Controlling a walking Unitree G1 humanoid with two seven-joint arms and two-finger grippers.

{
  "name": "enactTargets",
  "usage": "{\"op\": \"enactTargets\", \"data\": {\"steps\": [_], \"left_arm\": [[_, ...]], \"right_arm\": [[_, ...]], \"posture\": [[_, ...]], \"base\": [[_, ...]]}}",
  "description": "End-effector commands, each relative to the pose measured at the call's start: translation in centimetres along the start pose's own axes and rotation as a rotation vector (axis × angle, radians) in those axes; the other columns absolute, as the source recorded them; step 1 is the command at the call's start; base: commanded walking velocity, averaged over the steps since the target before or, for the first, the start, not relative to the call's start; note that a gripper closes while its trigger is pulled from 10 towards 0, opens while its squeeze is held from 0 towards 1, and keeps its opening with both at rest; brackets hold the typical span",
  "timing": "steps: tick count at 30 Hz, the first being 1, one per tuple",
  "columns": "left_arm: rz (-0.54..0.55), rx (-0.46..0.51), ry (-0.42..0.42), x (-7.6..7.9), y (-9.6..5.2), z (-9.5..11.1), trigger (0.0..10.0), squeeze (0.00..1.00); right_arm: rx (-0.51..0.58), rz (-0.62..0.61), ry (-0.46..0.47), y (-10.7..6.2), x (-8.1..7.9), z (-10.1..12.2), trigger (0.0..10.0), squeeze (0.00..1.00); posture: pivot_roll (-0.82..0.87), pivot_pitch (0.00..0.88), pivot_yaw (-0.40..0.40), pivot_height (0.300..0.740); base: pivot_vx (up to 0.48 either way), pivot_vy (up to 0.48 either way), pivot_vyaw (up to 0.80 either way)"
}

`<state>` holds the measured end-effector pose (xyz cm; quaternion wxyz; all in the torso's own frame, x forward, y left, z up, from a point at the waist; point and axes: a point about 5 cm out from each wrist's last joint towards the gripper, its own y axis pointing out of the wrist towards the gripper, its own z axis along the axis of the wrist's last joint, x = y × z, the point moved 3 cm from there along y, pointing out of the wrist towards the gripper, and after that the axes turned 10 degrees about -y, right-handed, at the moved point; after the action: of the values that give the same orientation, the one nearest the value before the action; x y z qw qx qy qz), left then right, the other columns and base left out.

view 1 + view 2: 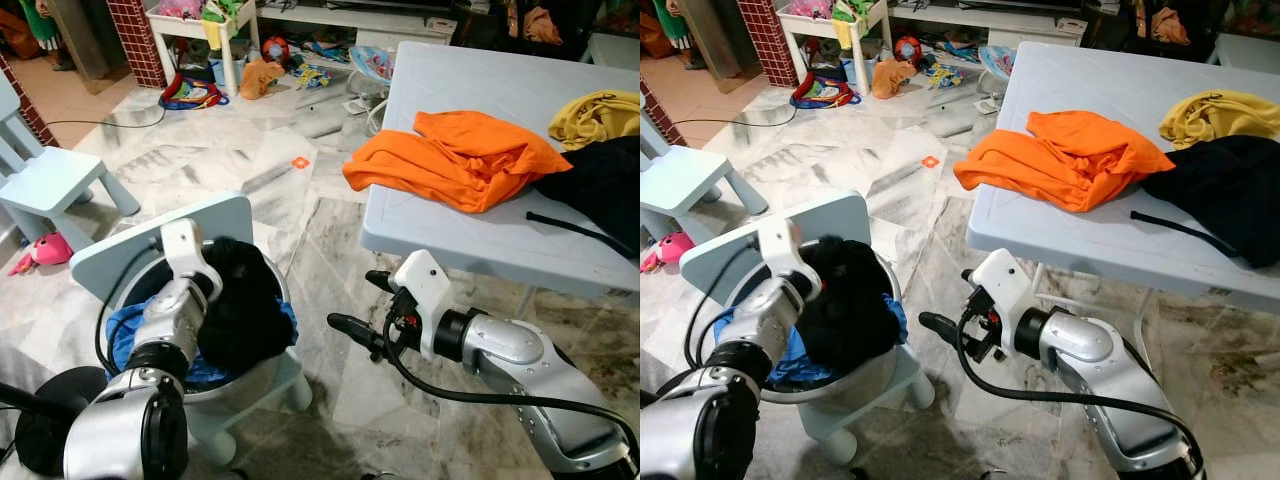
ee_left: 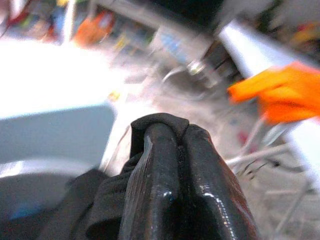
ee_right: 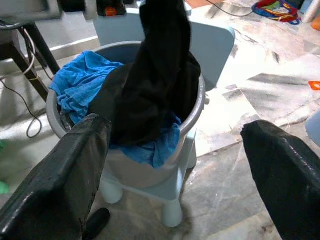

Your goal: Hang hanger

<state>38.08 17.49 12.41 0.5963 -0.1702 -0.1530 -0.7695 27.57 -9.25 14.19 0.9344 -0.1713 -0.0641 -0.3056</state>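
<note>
- Left eye view: the left gripper [image 1: 222,262] reaches into a grey basin [image 1: 262,372] that sits on a pale blue child's chair [image 1: 150,240]. It is clamped on a black garment [image 1: 245,305], which rises out of the basin above a blue cloth [image 1: 125,335]. The right gripper [image 1: 362,308] hangs low beside the chair, in front of the pale blue surface [image 1: 450,235]. No hanger can be made out, so the garment is the thing in hand.
- Right eye view: an orange shirt [image 1: 1065,160], a yellow garment [image 1: 1215,112] and a black garment with a strap [image 1: 1230,195] lie heaped on the surface, well apart from the basin.
- Left wrist view: the fingers [image 2: 165,195] are pressed together with a fold of black fabric pinched between and wrapped over their tips.
- Right wrist view: the right gripper's fingers stand wide apart with nothing between them and face the basin, where the black garment hangs in a long drape from the pinch.
- Handling, as a judgement: the garment looks soft, limp and light, so it will sag and swing, and a thin fold could slip out. The free gripper would do best to take a second bunch lower on the drape, or at a collar or shoulder seam.
</note>
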Motion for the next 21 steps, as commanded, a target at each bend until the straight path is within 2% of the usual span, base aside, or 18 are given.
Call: {"op": "enactTargets", "data": {"steps": [1,2,3,4,7,8,9,10,11,12,13,14,15,16,20,21], "left_arm": [[-0.081,0.005,0.014,1.6,-0.7,0.5,0.0,0.0],[-0.095,0.019,0.027,2.1,-3.0,0.8,0.0,0.0],[-0.073,0.016,0.034,1.8,-4.9,0.6,0.0,0.0],[-0.059,0.013,0.04,1.5,-5.7,0.5,0.0,0.0],[-0.001,-0.021,0.067,0.2,-9.1,-0.9,0.0,0.0],[0.015,-0.03,0.074,-0.2,-9.9,-1.3,0.0,0.0],[0.015,-0.03,0.074,-0.2,-9.9,-1.3,0.0,0.0],[0.034,-0.051,0.076,-0.8,-11.1,-1.9,0.0,0.0],[0.061,-0.098,0.047,-1.4,-13.5,-3.0,0.0,0.0],[0.061,-0.098,0.047,-1.4,-13.5,-3.0,0.0,0.0],[0.065,-0.126,0.016,-1.6,-14.8,-3.6,0.0,0.0],[0.055,-0.197,-0.074,-1.4,-17.0,-4.7,0.0,0.0],[0.053,-0.217,-0.095,-1.4,-17.6,-5.1,0.0,0.0],[0.051,-0.283,-0.133,-1.6,-19.3,-6.2,0.0,0.0],[0.034,-0.406,-0.202,-1.8,-21.9,-8.2,0.0,0.0],[0.015,-0.471,-0.233,-1.7,-23.0,-9.1,0.0,0.0]], "right_arm": [[-0.01,-0.02,-0.007,-0.2,0.5,-0.4,10.0,0.0],[-0.011,-0.031,0.001,-0.1,0.7,-0.6,10.0,0.0],[-0.01,-0.033,0.004,0.1,0.8,-0.7,10.0,0.0],[-0.008,-0.033,0.004,0.2,0.8,-0.8,10.0,0.0],[0.003,-0.021,0.003,0.8,0.5,-0.6,10.0,0.0],[0.006,-0.016,0.003,0.9,0.4,-0.6,10.0,0.0],[0.006,-0.016,0.003,0.9,0.4,-0.6,10.0,0.0],[0.008,-0.006,-0.003,1.0,0.3,-0.5,10.0,0.0],[0.008,0.007,-0.012,1.0,0.2,-0.5,10.0,0.0],[0.008,0.007,-0.012,1.0,0.2,-0.5,10.0,0.0],[0.006,0.012,-0.016,1.1,0.2,-0.6,10.0,0.0],[0.004,0.016,-0.022,1.2,0.4,-0.8,10.0,0.0],[0.004,0.017,-0.023,1.2,0.5,-0.8,10.0,0.0],[0.004,0.016,-0.026,1.3,0.7,-0.9,10.0,0.0],[0.004,0.012,-0.031,1.5,0.9,-0.9,10.0,0.0],[0.005,0.012,-0.033,1.6,0.8,-0.9,10.0,0.0]], "posture": [[-0.16,0.085,-0.003,0.74],[-0.13,0.086,-0.003,0.74],[-0.13,0.087,-0.003,0.74],[-0.12,0.089,-0.005,0.74],[-0.1,0.088,-0.015,0.74],[-0.1,0.088,-0.015,0.74],[-0.1,0.088,-0.015,0.74],[-0.09,0.085,-0.02,0.74],[-0.08,0.084,-0.031,0.74],[-0.08,0.084,-0.031,0.74],[-0.08,0.082,-0.032,0.74],[-0.07,0.083,-0.036,0.74],[-0.07,0.083,-0.036,0.74],[-0.07,0.083,-0.036,0.74],[-0.06,0.086,-0.035,0.74],[-0.06,0.085,-0.034,0.74]], "base": [[0.0,0.0,0.0],[0.0,0.0,0.0],[0.0,0.0,0.0],[0.0,0.0,0.0],[0.0,0.0,0.0],[0.0,0.0,0.0],[0.0,0.0,0.0],[0.0,0.0,0.0],[0.0,0.0,0.0],[0.0,0.0,0.0],[0.0,0.0,0.0],[0.0,0.0,0.0],[0.0,0.0,0.0],[0.0,0.0,0.0],[0.0,0.0,0.0],[0.0,0.0,0.0]]}}
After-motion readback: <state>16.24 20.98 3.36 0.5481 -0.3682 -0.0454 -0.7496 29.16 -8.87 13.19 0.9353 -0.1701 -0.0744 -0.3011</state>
